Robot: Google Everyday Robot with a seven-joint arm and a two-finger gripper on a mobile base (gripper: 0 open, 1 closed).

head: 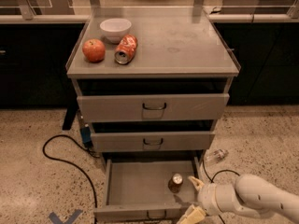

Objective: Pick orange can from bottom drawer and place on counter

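Observation:
The orange can (pixel 175 183) stands upright in the bottom drawer (pixel 135 186), near its right side. The drawer is pulled out, with its low front panel nearest the camera. My gripper (pixel 194 199) is at the drawer's right front corner, just right of the can and not touching it. It is open, with one pale fingertip (pixel 195 183) beside the can and the other over the front panel. The white arm reaches in from the lower right. The counter (pixel 187 43) is the grey cabinet top above.
On the counter's left side are a red apple (pixel 94 50), a white bowl (pixel 115 29) and a dented orange-red can (pixel 126 49) lying on its side. The two upper drawers (pixel 153 107) stand slightly open. A black cable (pixel 58 158) and a plastic bottle (pixel 216 156) lie on the floor.

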